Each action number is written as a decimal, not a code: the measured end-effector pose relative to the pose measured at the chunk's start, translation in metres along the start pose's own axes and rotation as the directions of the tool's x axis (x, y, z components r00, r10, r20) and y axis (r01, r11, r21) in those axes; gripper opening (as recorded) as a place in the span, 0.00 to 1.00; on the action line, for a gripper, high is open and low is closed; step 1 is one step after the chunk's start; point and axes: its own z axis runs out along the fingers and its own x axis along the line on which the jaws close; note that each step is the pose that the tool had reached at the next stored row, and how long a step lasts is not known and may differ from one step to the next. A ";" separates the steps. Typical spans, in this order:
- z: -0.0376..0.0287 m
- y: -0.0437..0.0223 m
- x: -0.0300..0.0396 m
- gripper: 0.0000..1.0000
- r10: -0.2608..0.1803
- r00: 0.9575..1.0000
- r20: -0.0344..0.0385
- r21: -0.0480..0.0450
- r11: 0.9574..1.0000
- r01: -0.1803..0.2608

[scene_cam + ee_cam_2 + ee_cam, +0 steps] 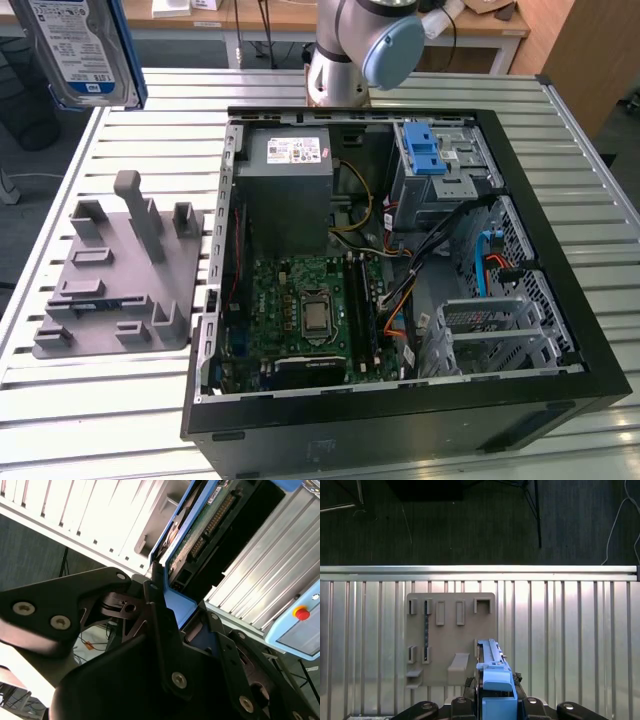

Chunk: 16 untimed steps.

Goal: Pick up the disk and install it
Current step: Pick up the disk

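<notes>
The disk (pixel 85 50), a silver drive with a white label and blue side rails, hangs high at the exterior view's upper left, above the slatted table. In the first wrist view I look down along its blue rail (pixel 494 672), which stands on edge between my black fingers (pixel 470 684). My gripper (pixel 495 692) is shut on the disk. The second wrist view shows the disk's green circuit-board underside (pixel 200 535) and a blue rail, with my gripper (pixel 182 612) clamped on it.
A grey fixture plate (pixel 120 270) with upright holders lies below the disk, also in the first wrist view (pixel 451 635). The open computer case (pixel 530 190) holds a power-supply box (pixel 288 185), a motherboard (pixel 310 310) and a drive cage with a blue latch (pixel 425 150). The arm's base (pixel 345 60) stands behind the case.
</notes>
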 end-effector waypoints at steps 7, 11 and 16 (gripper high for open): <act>0.0000 -0.0005 0.0000 0.36 0.000 1.000 0.000 0.000 1.000 0.000; 0.0000 -0.0005 0.0000 0.36 0.000 1.000 0.000 0.000 1.000 0.000; -0.0001 -0.0023 0.0001 0.36 0.000 1.000 0.000 0.000 1.000 0.000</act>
